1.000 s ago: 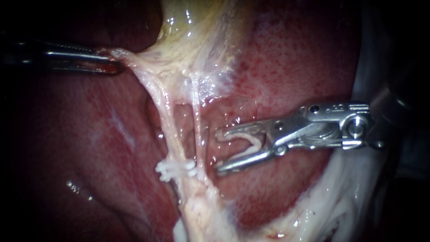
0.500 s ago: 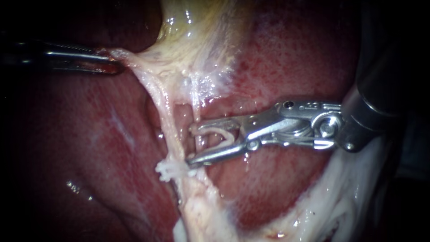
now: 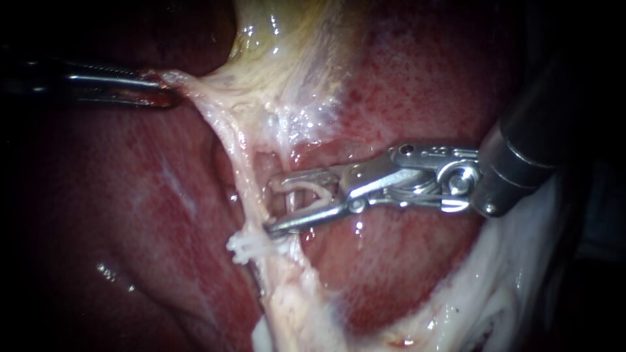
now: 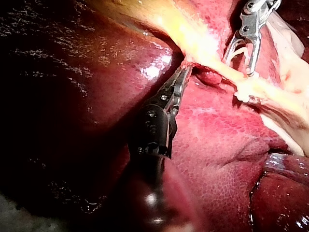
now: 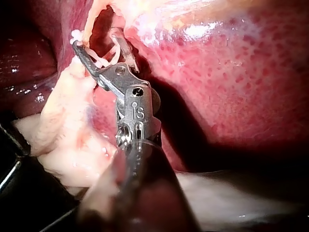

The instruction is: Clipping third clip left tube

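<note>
- Left tube [image 3: 244, 173]: pale, glistening cord. It runs steeply down from the upper left to the seated white clip cluster [image 3: 251, 246].
- Thin right tube [image 3: 287, 146]: a slimmer pale strand just beside it, crossing the gap between the right jaws.
- Right instrument [image 3: 269, 205]: silver. Its jaws stand apart and carry an open white U-shaped clip [image 3: 314, 191]. They come in nearly square to the left tube, and the tips just reach its right edge, above the seated cluster.
- Left instrument [image 3: 164, 93]: dark. Its jaws are closed on the pale membrane [image 3: 195, 88] under the yellowish gallbladder [image 3: 287, 39], drawing it leftward.
- Judgement: the clip must go further left to straddle the left tube. The thin strand could be caught with it.
</note>
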Tool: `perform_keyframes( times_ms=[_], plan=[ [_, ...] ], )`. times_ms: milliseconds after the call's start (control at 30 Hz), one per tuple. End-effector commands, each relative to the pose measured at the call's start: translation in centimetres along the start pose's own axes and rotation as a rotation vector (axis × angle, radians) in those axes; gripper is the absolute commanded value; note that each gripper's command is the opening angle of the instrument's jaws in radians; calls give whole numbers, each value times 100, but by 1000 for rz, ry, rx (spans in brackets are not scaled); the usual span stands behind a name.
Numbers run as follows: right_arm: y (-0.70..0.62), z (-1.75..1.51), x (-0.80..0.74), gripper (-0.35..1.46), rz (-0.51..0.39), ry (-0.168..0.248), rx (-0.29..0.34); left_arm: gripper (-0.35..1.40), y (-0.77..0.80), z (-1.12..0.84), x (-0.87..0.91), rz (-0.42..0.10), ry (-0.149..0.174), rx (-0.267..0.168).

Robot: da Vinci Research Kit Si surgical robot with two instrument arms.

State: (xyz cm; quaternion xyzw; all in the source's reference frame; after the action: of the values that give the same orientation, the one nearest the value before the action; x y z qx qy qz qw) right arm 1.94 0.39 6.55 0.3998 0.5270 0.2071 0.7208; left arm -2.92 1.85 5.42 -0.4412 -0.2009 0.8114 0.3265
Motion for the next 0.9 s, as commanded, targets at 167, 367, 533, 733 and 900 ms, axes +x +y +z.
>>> perform_keyframes(
  times_ms=[167,367,533,733,900],
  plan=[
    [-1,8,4,50,33,37,54,-35,0,1,0,0,0,1],
    [-2,27,13,50,52,68,72,-35,0,1,0,0,0,1],
    [-1,40,20,50,53,83,70,-35,0,1,-1,0,0,1],
    [-3,50,28,50,59,126,85,-35,0,3,-1,0,0,2],
    [-12,50,40,50,68,149,99,-35,-1,3,-2,1,0,2]
  ],
)
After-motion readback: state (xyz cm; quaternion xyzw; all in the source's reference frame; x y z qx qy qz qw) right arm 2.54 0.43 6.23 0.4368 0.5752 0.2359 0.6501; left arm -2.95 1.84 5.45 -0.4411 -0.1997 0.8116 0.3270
